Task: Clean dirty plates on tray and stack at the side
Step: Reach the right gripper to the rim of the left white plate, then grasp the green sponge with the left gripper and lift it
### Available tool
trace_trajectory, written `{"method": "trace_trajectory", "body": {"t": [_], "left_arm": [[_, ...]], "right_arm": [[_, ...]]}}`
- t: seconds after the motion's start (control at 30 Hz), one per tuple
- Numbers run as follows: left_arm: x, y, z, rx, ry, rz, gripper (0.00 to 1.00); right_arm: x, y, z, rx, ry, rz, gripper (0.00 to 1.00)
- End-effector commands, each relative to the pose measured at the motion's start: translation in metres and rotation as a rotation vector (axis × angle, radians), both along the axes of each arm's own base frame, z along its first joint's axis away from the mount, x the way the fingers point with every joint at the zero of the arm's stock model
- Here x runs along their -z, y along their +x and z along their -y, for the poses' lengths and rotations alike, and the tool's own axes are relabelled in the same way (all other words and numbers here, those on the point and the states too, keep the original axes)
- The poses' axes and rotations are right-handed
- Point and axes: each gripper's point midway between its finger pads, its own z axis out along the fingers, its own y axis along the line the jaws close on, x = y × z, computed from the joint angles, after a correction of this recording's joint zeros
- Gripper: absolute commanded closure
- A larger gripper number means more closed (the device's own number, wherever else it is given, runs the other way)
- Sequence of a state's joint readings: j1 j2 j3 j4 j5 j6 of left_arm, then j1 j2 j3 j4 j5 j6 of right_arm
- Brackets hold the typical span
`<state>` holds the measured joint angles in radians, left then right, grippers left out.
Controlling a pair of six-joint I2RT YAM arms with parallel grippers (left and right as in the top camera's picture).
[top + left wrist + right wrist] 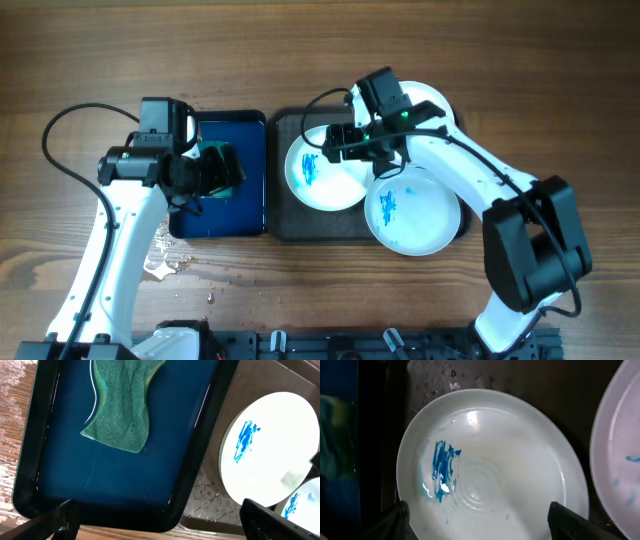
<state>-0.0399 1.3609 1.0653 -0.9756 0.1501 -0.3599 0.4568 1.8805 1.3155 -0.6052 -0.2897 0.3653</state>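
Two dirty plates lie on the dark tray: a left plate and a lower right plate, each with a blue smear. A third white plate at the tray's back right is mostly hidden by my right arm. My right gripper is open and empty, hovering over the left plate; its fingers are over the plate's back half. My left gripper is open and empty above the blue tray. In the left wrist view its fingers are clear of the green sponge.
The green sponge lies in the wet deep-blue tray, which touches the dark tray's left side. Water drops lie on the wooden table at the front left. The dark tray's floor is wet.
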Motion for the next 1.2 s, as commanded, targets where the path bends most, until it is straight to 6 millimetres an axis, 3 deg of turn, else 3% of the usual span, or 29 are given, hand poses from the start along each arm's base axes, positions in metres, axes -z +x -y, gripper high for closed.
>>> {"method": "trace_trajectory", "body": {"t": [0.0,0.2,0.27,0.47,0.53,0.6,0.7,0.73,0.93,1.0,1.03,1.13,1.17], "left_arm": [[-0.006,0.005,-0.002,0.003,0.004,0.025,0.0],[-0.007,0.006,-0.002,0.003,0.004,0.028,0.0],[-0.007,0.006,-0.002,0.003,0.004,0.028,0.0],[-0.007,0.006,-0.002,0.003,0.004,0.027,0.0],[-0.007,0.006,-0.002,0.003,0.004,0.027,0.0],[-0.007,0.006,-0.002,0.003,0.004,0.027,0.0],[-0.007,0.006,-0.002,0.002,0.004,0.028,0.0],[-0.007,0.006,-0.002,0.003,0.004,0.028,0.0],[-0.007,0.007,-0.001,0.004,-0.001,0.035,0.0],[-0.008,0.007,0.003,0.013,-0.02,0.036,0.49],[-0.007,0.008,-0.001,0.01,0.003,0.04,0.53],[0.004,0.015,-0.035,-0.058,0.192,0.025,0.15],[0.009,0.021,-0.04,-0.064,0.222,0.027,0.15]], "right_arm": [[-0.006,0.01,0.027,0.072,-0.16,0.037,0.1],[0.024,-0.012,0.042,0.063,-0.229,-0.052,0.09],[0.038,-0.013,0.041,0.062,-0.241,-0.081,0.16],[0.07,-0.017,0.039,0.08,-0.244,-0.156,0.22],[0.069,-0.017,0.032,0.072,-0.208,-0.158,0.33],[0.068,-0.016,0.027,0.065,-0.183,-0.157,0.51],[0.066,-0.015,0.022,0.061,-0.153,-0.16,0.88],[0.067,-0.016,0.022,0.073,-0.151,-0.165,0.96],[0.067,-0.017,0.023,0.075,-0.154,-0.173,0.96],[0.067,-0.018,0.022,0.074,-0.152,-0.176,0.96],[0.067,-0.019,0.023,0.074,-0.154,-0.179,0.96],[0.067,-0.019,0.023,0.073,-0.155,-0.181,0.96],[0.067,-0.019,0.023,0.073,-0.155,-0.181,0.96]]}}
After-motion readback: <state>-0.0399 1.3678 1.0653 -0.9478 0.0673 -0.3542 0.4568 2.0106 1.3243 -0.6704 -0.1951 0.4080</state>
